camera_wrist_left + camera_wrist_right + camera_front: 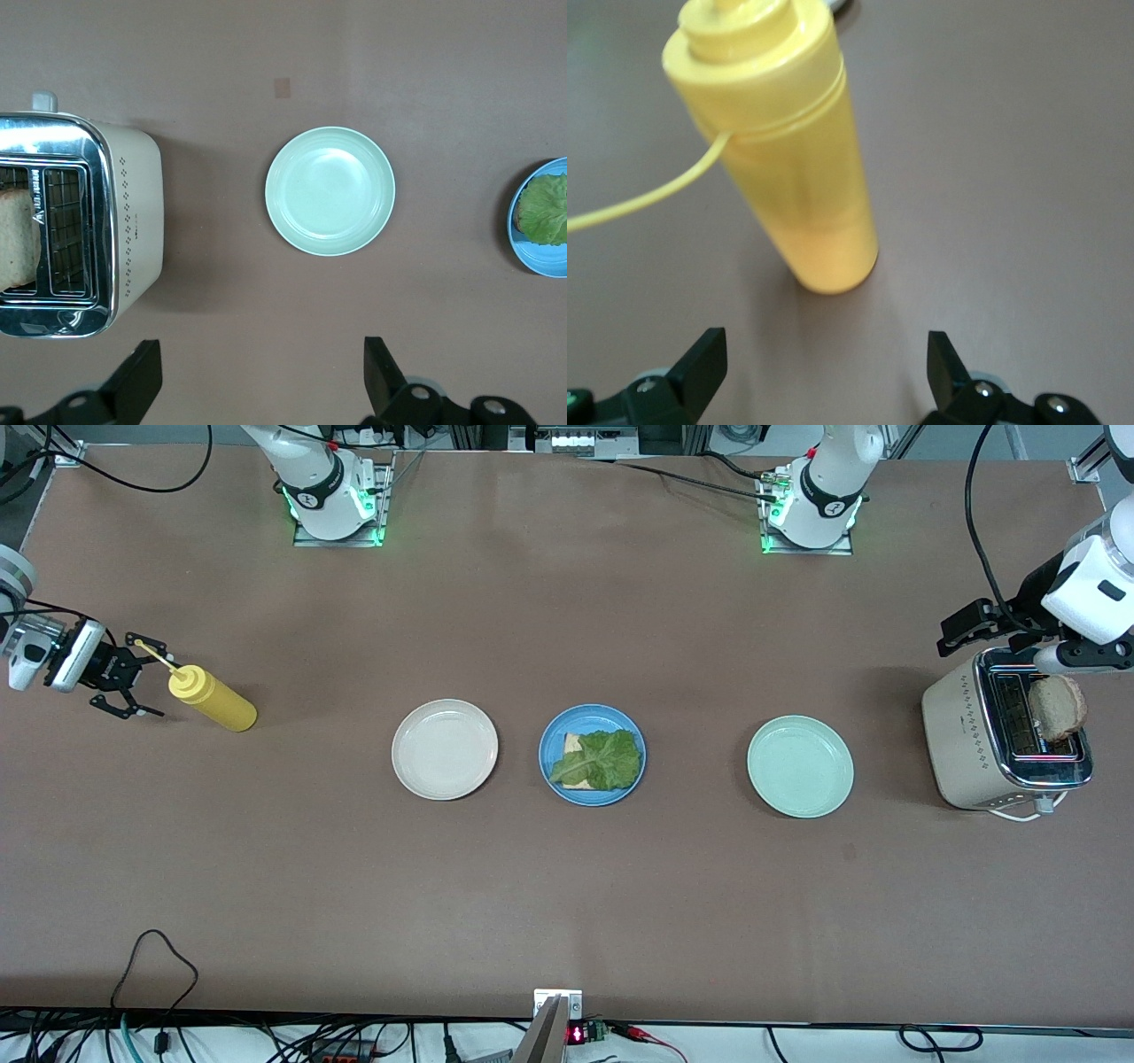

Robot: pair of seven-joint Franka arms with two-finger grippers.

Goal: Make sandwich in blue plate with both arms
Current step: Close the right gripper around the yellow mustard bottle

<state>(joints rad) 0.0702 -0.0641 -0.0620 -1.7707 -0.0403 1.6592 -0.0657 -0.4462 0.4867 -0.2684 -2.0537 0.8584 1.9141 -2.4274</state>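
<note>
Sandwich (pixel 595 761) is half made: on the blue plate (pixel 552 742), in the middle of the table between a white plate (pixel 445 748) and a pale green plate (pixel 800 766), one bread slice lies under a lettuce leaf (pixel 602 758). I judge that the top slice is missing.

That second slice of bread (pixel 1058 707) stands in a slot of the toaster (pixel 966 755) at the left arm's end of the table. My left gripper (pixel 974 625) hangs just beside the toaster with its fingers spread and empty. I would bring it over the slot, descend straight, pinch the bread on its flat faces gently, then lift vertically so the crust does not catch the wire.

My right gripper (pixel 124 682) is moving near the yellow bottle (pixel 213 700), fingers spread too, holding nothing.
</note>
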